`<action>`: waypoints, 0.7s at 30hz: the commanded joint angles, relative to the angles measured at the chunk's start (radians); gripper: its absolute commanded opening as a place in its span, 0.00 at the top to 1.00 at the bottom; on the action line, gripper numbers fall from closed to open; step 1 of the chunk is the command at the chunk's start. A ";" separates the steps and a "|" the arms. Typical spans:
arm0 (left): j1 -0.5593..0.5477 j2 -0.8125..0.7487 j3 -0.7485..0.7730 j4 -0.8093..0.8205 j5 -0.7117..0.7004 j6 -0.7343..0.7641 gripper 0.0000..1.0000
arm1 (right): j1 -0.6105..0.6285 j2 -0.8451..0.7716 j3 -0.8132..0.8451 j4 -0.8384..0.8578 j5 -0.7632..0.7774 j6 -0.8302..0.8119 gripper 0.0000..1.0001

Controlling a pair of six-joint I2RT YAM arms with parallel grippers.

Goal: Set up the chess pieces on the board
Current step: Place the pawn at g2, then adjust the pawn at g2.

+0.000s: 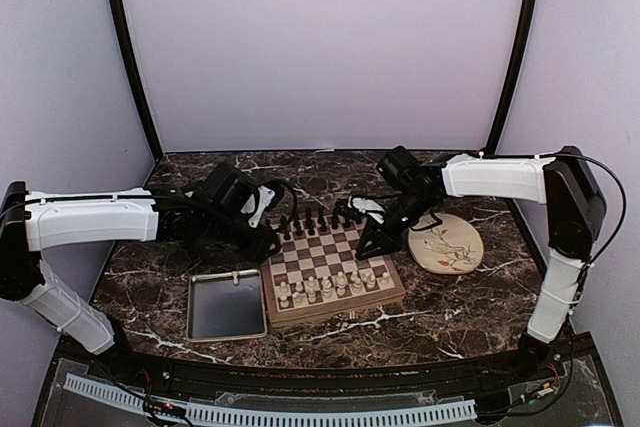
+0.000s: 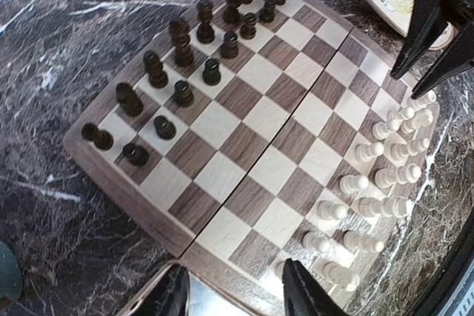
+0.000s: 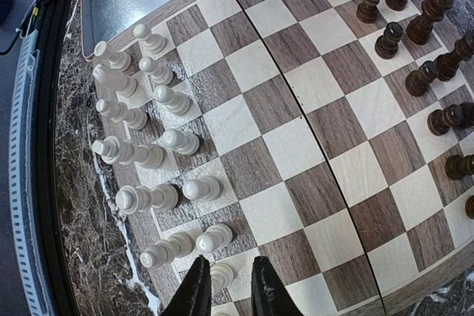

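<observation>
Right gripper [image 3: 226, 290], barely parted, straddles a white pawn [image 3: 221, 274] (left gripper [image 2: 237, 290] half open, empty); a crooked retreat could topple neighbouring white pieces [image 3: 167, 246].

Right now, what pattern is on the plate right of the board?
Cream plate with a brown floral sprig design; it shows best in the top external view.

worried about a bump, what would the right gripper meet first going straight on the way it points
The right gripper would probably meet the white piece just past its fingertips, then the board; depth unclear.
</observation>
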 commanded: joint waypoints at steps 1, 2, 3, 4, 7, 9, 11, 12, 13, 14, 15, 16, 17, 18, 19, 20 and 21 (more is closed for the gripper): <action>0.022 -0.049 -0.034 -0.126 -0.032 -0.094 0.55 | -0.017 -0.043 0.016 -0.021 -0.044 0.009 0.79; 0.023 -0.054 -0.041 -0.139 -0.029 -0.112 0.55 | -0.017 -0.045 0.014 -0.024 -0.042 0.006 0.79; 0.024 -0.058 -0.050 -0.146 -0.021 -0.122 0.55 | -0.018 -0.046 0.014 -0.031 -0.035 -0.002 0.79; 0.024 -0.062 -0.058 -0.151 -0.012 -0.130 0.55 | -0.017 -0.045 0.016 -0.039 -0.025 -0.010 0.79; 0.024 -0.062 -0.066 -0.153 -0.013 -0.131 0.55 | -0.017 -0.025 0.045 -0.088 0.008 -0.036 0.79; 0.026 -0.058 -0.060 -0.149 -0.014 -0.127 0.55 | -0.017 -0.021 0.052 -0.108 0.015 -0.052 0.79; 0.026 -0.049 -0.054 -0.144 -0.011 -0.123 0.55 | -0.015 -0.006 0.071 -0.148 0.019 -0.071 0.79; 0.026 -0.046 -0.054 -0.141 -0.009 -0.121 0.55 | -0.012 0.002 0.081 -0.169 0.022 -0.081 0.79; 0.025 -0.043 -0.055 -0.139 -0.006 -0.119 0.55 | -0.010 0.008 0.084 -0.181 0.026 -0.083 0.79; 0.026 -0.041 -0.055 -0.135 -0.003 -0.116 0.55 | -0.010 0.011 0.081 -0.180 0.032 -0.082 0.79; 0.026 -0.038 -0.055 -0.133 -0.001 -0.114 0.56 | -0.007 0.013 0.077 -0.176 0.036 -0.080 0.79; 0.026 -0.035 -0.054 -0.132 0.001 -0.112 0.55 | -0.006 0.016 0.074 -0.173 0.039 -0.079 0.79; 0.025 -0.032 -0.054 -0.131 0.002 -0.109 0.56 | -0.002 0.021 0.072 -0.174 0.042 -0.078 0.79; 0.026 -0.029 -0.052 -0.132 0.003 -0.107 0.56 | 0.001 0.026 0.072 -0.175 0.043 -0.079 0.79; 0.026 -0.028 -0.050 -0.131 0.003 -0.105 0.56 | 0.004 0.032 0.073 -0.180 0.048 -0.080 0.79; 0.026 -0.028 -0.049 -0.133 0.001 -0.105 0.55 | 0.009 0.042 0.072 -0.184 0.053 -0.084 0.78; 0.026 -0.028 -0.049 -0.133 -0.001 -0.105 0.56 | 0.012 0.049 0.071 -0.186 0.060 -0.086 0.78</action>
